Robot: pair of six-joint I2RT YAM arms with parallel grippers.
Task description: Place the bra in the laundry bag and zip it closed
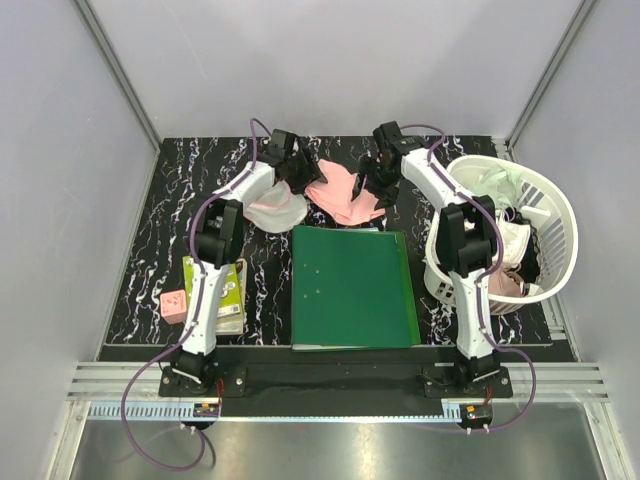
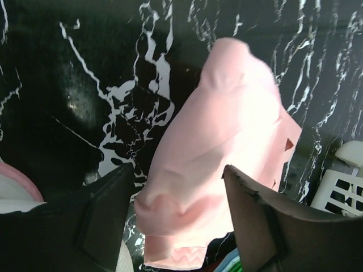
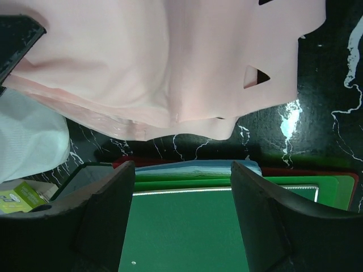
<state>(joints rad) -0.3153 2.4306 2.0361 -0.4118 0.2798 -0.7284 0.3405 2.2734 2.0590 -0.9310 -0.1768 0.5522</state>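
The pink bra [image 1: 342,197] lies crumpled on the black marble table, just beyond the green folder. The laundry bag [image 1: 276,209], a white mesh dome with a pink rim, sits to its left, partly under my left arm. My left gripper [image 1: 298,166] is open over the bra's left end. In the left wrist view the bra [image 2: 221,136] shows between the spread fingers [image 2: 108,215] of the gripper [image 2: 177,170], with no grip on it. My right gripper [image 1: 378,190] is open and empty at the bra's right side. In the right wrist view the gripper [image 3: 182,165] hovers above the folder's edge, and the bra [image 3: 170,62] lies beyond it.
A green folder [image 1: 350,285] lies in the middle of the table. A big white slatted basket [image 1: 555,215] holding clothes stands at the right. A green-covered book [image 1: 230,290] and a small pink box [image 1: 175,305] lie at the left near the left arm's base.
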